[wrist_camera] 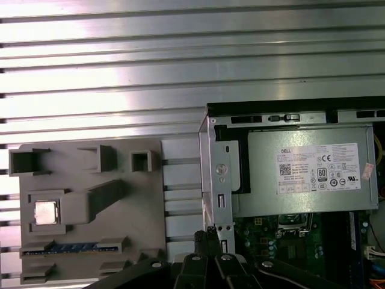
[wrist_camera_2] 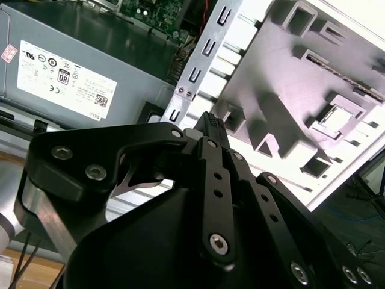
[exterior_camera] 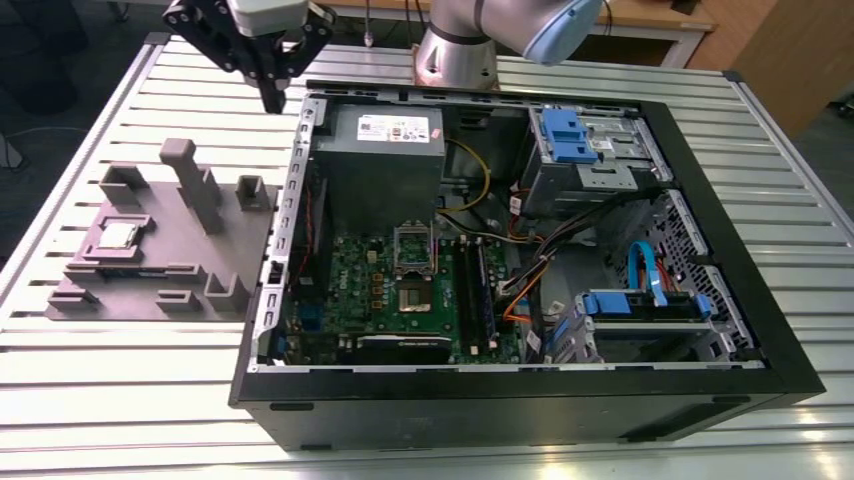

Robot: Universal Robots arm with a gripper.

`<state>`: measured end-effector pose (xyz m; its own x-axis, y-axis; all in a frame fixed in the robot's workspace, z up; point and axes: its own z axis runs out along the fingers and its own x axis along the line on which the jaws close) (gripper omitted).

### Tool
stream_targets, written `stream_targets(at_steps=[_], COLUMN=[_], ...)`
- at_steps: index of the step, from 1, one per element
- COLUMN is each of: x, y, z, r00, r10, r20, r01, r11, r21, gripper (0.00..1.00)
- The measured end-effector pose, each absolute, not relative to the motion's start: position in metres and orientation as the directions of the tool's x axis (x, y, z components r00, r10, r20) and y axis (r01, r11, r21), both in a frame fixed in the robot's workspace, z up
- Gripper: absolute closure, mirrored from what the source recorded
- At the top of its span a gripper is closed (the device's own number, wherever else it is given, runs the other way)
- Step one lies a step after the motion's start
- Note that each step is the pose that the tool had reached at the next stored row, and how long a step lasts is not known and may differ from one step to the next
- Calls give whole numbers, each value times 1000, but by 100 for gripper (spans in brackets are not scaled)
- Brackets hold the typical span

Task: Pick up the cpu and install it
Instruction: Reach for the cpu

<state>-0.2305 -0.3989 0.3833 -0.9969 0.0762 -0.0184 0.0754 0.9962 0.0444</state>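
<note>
The cpu (exterior_camera: 118, 235) is a small silvery square lying in a recess of the grey moulded tray (exterior_camera: 187, 270) at the exterior view's left. It also shows in the first wrist view, cpu (wrist_camera: 46, 212), and in the second wrist view, cpu (wrist_camera_2: 337, 117). My black gripper (exterior_camera: 275, 98) hangs high over the table by the far left corner of the open computer case, well away from the cpu. Its fingers meet at the tips, shut on nothing, as seen at gripper (wrist_camera_2: 210, 120) and gripper (wrist_camera: 207, 238). The metal socket frame (exterior_camera: 414, 262) sits on the green motherboard.
The open black computer case (exterior_camera: 534, 400) fills the middle and right of the slatted metal table (exterior_camera: 107, 380). Inside are a grey power supply box (exterior_camera: 380, 140) with a white label, blue drive brackets (exterior_camera: 567, 135) and loose cables (exterior_camera: 534, 260). Tall posts (exterior_camera: 194, 180) rise from the tray.
</note>
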Motion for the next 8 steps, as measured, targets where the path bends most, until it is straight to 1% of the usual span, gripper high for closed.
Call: stream_targets(at_steps=[8], x=[-233], y=[-399], z=[383], r00=[-997], r10=[76], r20=[-18], r01=[75], r11=[996], r21=[44], gripper=[89])
